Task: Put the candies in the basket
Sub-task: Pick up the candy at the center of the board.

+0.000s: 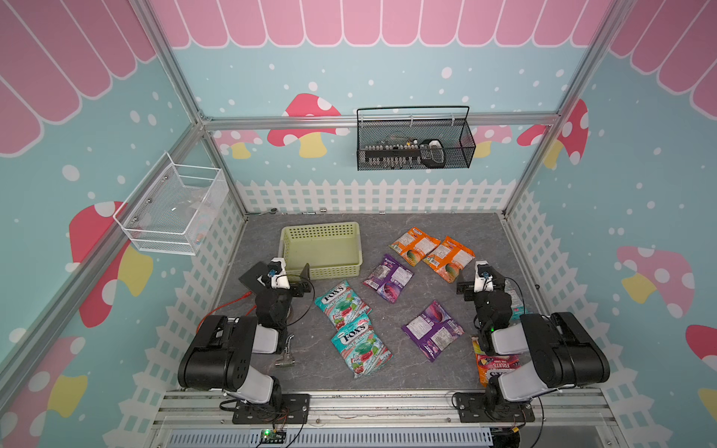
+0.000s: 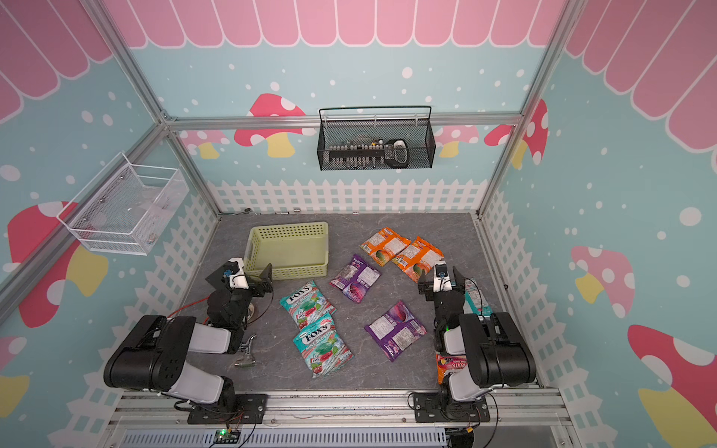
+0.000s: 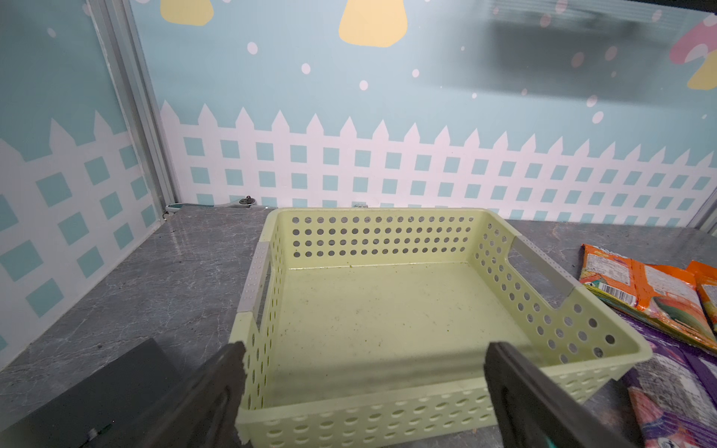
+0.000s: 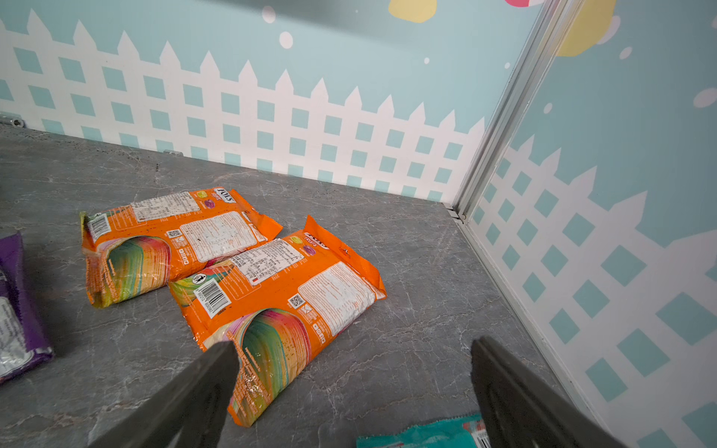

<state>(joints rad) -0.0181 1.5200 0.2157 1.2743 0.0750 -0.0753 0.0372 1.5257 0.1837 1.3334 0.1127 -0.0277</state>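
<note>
The pale yellow-green basket (image 1: 320, 227) stands empty at the back left of the grey floor (image 3: 380, 211). Candies lie flat around it: two teal FOX'S bags (image 1: 341, 304) (image 1: 361, 345), two purple bags (image 1: 388, 277) (image 1: 432, 329), two orange bags (image 1: 413, 245) (image 4: 279, 294). An orange-red Fruits bag (image 1: 492, 366) and another teal bag (image 4: 423, 434) are partly hidden by the right arm. My left gripper (image 3: 364, 351) hangs open at the basket's near wall. My right gripper (image 4: 354, 345) is open and empty, just short of the nearer orange bag.
A black wire mesh basket (image 1: 415, 143) hangs on the back wall and a white one (image 1: 174, 209) on the left wall. A metal fitting (image 1: 285, 355) and a red cable (image 1: 229, 306) lie beside the left arm. Fence-printed walls enclose the floor.
</note>
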